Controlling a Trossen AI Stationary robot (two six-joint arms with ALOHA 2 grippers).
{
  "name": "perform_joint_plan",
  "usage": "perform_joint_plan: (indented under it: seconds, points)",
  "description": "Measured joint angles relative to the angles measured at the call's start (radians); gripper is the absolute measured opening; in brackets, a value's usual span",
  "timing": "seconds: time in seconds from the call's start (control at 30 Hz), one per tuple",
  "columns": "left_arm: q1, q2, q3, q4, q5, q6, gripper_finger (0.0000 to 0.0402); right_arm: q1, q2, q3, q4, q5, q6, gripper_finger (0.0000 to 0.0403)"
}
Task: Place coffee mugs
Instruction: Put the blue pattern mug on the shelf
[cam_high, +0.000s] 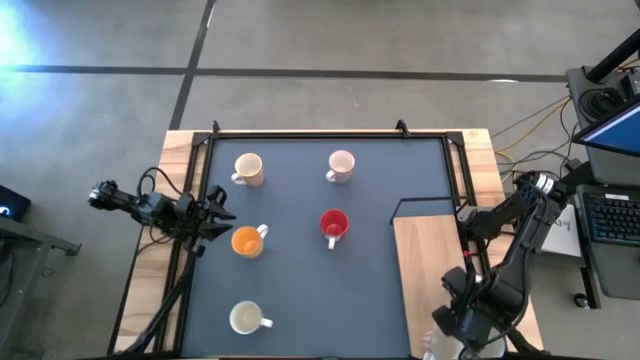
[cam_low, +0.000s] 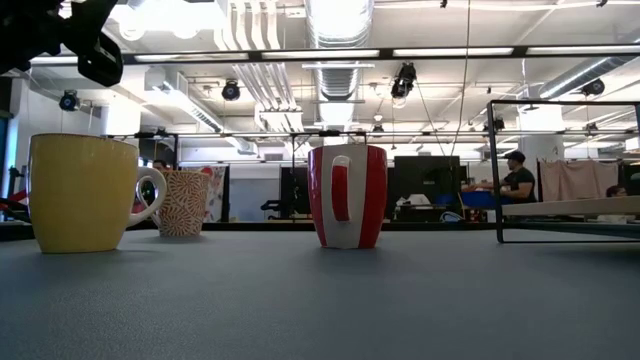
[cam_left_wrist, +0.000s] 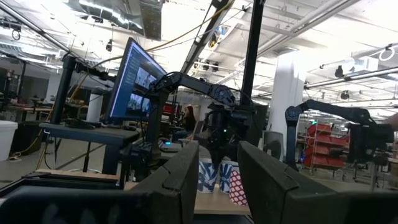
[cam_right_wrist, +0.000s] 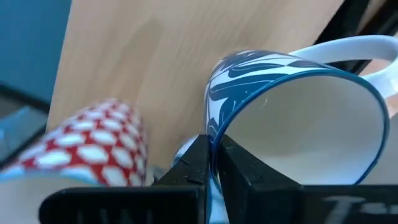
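I am looking down on the dark mat (cam_high: 300, 240) covering most of the table, with a bare wood panel (cam_high: 428, 270) filling its near right corner. The right arm is reaching over that panel's near edge, and its right gripper (cam_right_wrist: 214, 163) is pinching shut on the rim of a blue-patterned mug (cam_right_wrist: 298, 112), one finger inside the cup and one outside; a red-and-white checked mug (cam_right_wrist: 93, 143) is standing just beside it. The left arm is waiting over the left edge of the table, and the left gripper (cam_left_wrist: 217, 171) is hanging with its fingers apart, holding nothing, just left of the orange mug (cam_high: 247, 241). Five mugs are sitting upright on the mat, well apart: a cream mug (cam_high: 248, 169) at far left, a pink mug (cam_high: 341, 166) to its right, the orange one in the middle row with the red mug (cam_high: 334, 226) right of it, and a white mug (cam_high: 247, 318) near left. In the low view the red mug's handle is facing me.
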Motion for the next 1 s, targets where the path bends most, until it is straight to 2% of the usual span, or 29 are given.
perform_joint_plan:
  seconds: [0.17,1.0]
  points:
    - [0.000,0.000,0.000,0.000,0.000,0.000,0.0095,0.013,0.000,0.000,0.066,-0.031,-0.033,0.0021]
    - [0.000,0.000,0.000,0.000,0.000,0.000,0.0095,0.045,-0.001,-0.004,-0.017,-0.019,-0.074,0.0023]
